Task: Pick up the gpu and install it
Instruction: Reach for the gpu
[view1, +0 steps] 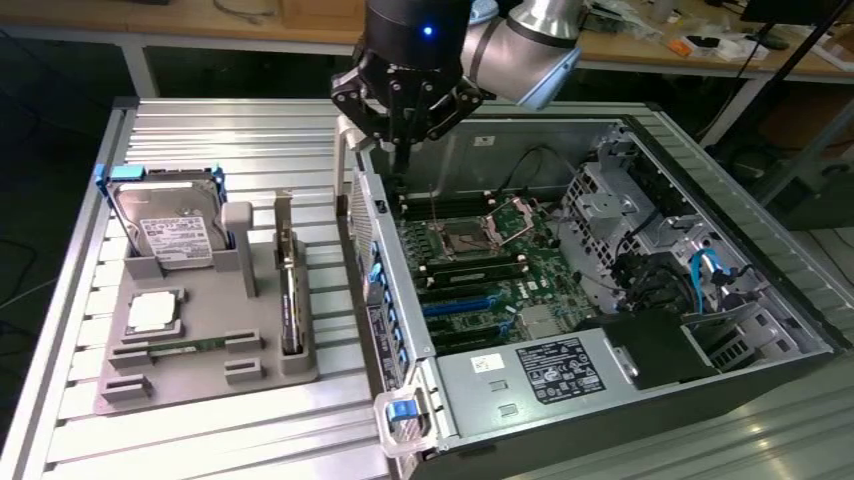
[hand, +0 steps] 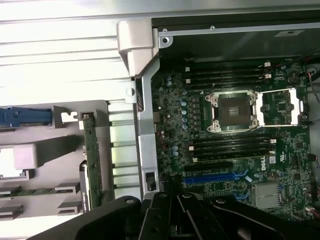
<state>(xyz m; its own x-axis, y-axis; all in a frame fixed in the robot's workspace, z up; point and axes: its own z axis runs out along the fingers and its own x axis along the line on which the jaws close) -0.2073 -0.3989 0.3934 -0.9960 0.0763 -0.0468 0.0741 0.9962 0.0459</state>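
Note:
The gpu (view1: 288, 295) is a thin card standing on its edge in a slot of the grey holder (view1: 200, 375), at the exterior view's left of the open computer case (view1: 667, 150). The wrist view shows the gpu (hand: 91, 160) edge-on, beside the case wall. My gripper (view1: 399, 165) hangs by the case's back left corner, farther back than the gpu and to its right in the exterior view. Its fingers are shut with nothing between them. The wrist view has the gripper (hand: 172, 210) over the motherboard's edge, near the blue slots (hand: 215, 176).
The holder also carries a silver hard drive (view1: 167, 228) in a blue frame, a square processor (view1: 151, 310) and a narrow green memory stick (view1: 187, 347). Inside the case lie the motherboard (view1: 487, 270) with its open socket (hand: 232, 111), cables and drive cages (view1: 627, 210).

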